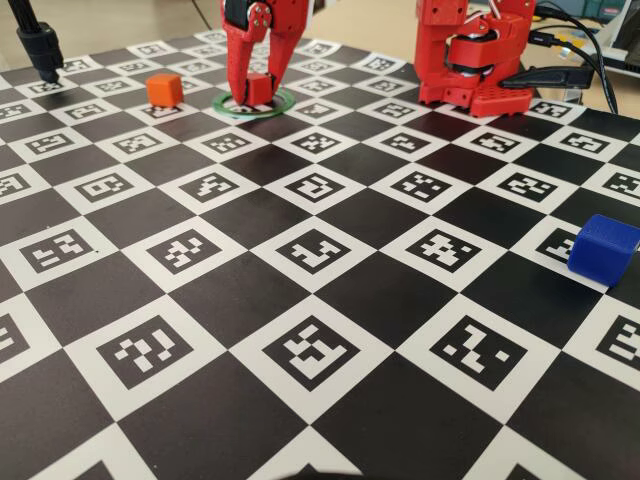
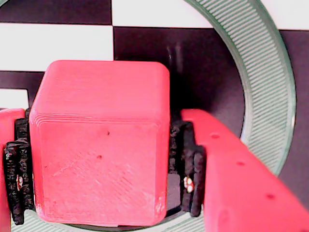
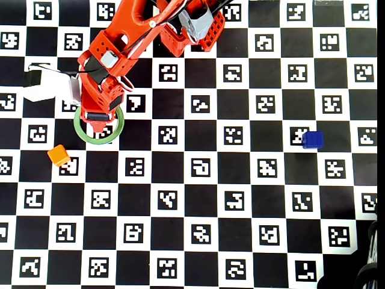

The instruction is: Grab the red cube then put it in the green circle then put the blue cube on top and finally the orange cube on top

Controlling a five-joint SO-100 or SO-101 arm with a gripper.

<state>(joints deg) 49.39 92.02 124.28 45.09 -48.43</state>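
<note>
Hand was pinching the red cube inside the green circle near the desk's far edge; risk judged: an uneven release could drag the cube onto the ring, leaving a tilted base for stacking.

A black-and-white checkered board printed with square markers is covering the tabletop; black cables are trailing past its far right corner.
</note>
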